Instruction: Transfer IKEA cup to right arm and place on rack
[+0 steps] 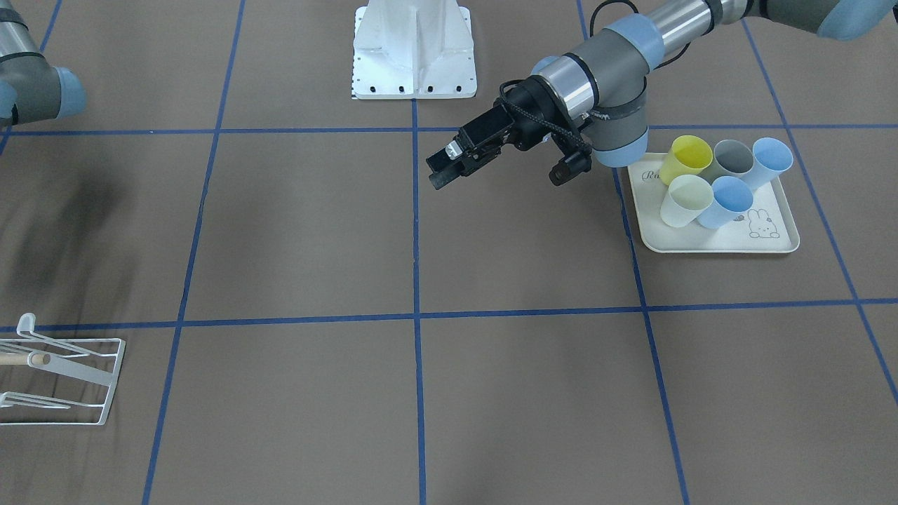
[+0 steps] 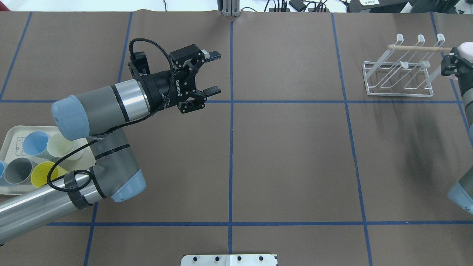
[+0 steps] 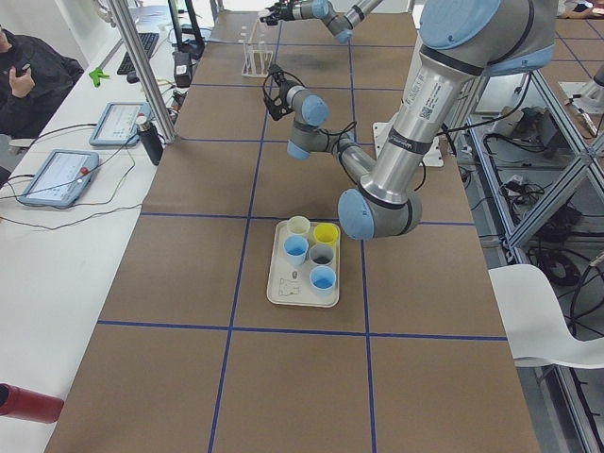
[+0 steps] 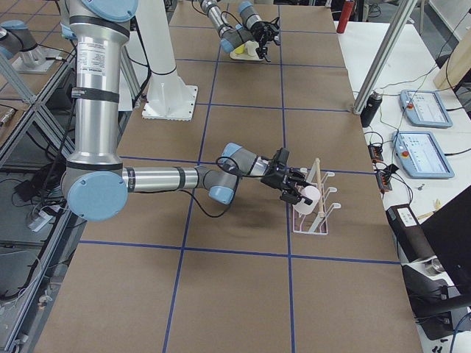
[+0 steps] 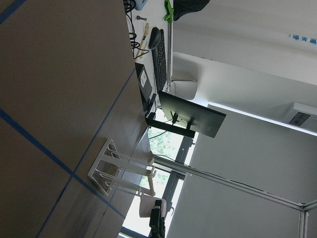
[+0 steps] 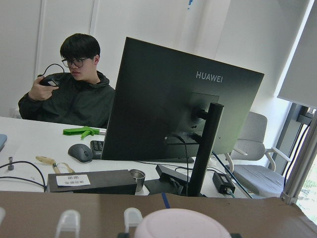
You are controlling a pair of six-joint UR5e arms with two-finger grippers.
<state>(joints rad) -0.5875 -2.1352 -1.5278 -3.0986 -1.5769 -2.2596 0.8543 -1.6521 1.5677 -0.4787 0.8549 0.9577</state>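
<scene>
The right tool (image 4: pixel 296 187) is opening around the pink cup (image 4: pixel 310 195). The cup is at the top of the white rack (image 4: pixel 312 225), beside the wooden peg (image 2: pixel 417 48). I cannot tell if the cup touches the rack. I think the job now is to let go of the cup and back away. Go slow, and back away only when the cup sits. The left tool (image 2: pixel 214 73) is wide open and empty, far off over the tabletop (image 2: pixel 295 166).
</scene>
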